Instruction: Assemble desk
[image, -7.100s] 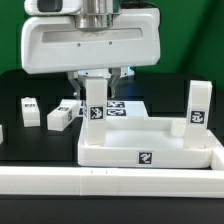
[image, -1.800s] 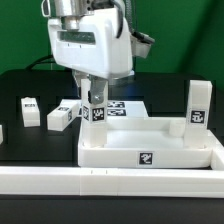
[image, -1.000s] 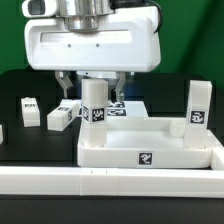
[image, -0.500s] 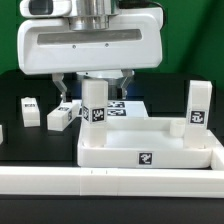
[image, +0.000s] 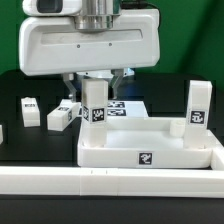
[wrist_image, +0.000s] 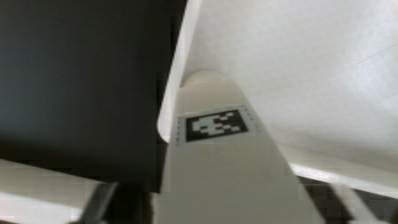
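Observation:
The desk slab (image: 150, 148), white with a raised rim and a tag on its front wall, lies in the middle of the exterior view. One white leg (image: 95, 106) stands upright at its near corner on the exterior view's left. A second leg (image: 196, 104) stands at the near corner on the right. My gripper (image: 95, 88) hangs over the first leg, one finger on each side of its top with narrow gaps. In the wrist view the tagged leg (wrist_image: 222, 140) runs between the fingers (wrist_image: 54, 192), and dark gaps show beside it. The gripper is open.
Two loose white legs (image: 29, 111) (image: 60, 118) lie on the black table at the exterior view's left, and a third shows at the left edge (image: 2, 132). The marker board (image: 128, 106) lies behind the slab. A long white rail (image: 110, 182) runs along the front.
The fingers stood wide apart beside the leg a second ago and have moved inward toward it. The leg and slab have not moved.

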